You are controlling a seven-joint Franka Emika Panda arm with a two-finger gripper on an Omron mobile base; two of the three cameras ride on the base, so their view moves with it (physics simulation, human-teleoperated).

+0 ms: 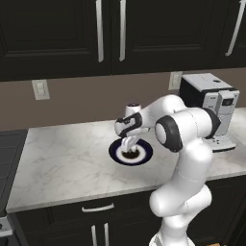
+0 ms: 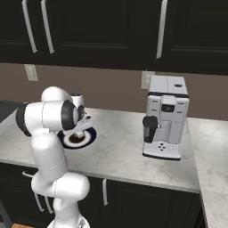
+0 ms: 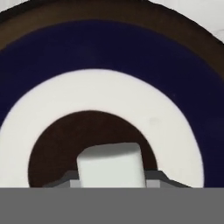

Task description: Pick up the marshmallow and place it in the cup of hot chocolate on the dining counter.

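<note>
A: Marshmallow (image 3: 111,165) position, as I logged it from the console?

B: It sat on the dark centre of the blue-and-white plate (image 1: 144,154), between the two fingertips (image 3: 65,178), which stood just beside its flanks.

A: Gripper (image 1: 129,147) state?

B: I read it as narrow, jaws drawn in around the cube; contact I could not tell.

A: Plate location?

B: It lay mid-worktop (image 1: 67,163), nearer the front edge than the wall, well apart from the coffee machine (image 2: 164,118) toward the right end.

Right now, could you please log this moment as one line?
phase: grasping | gripper: down astride small white marshmallow cube | on: round dark blue-and-white plate | surface: marble worktop
</note>
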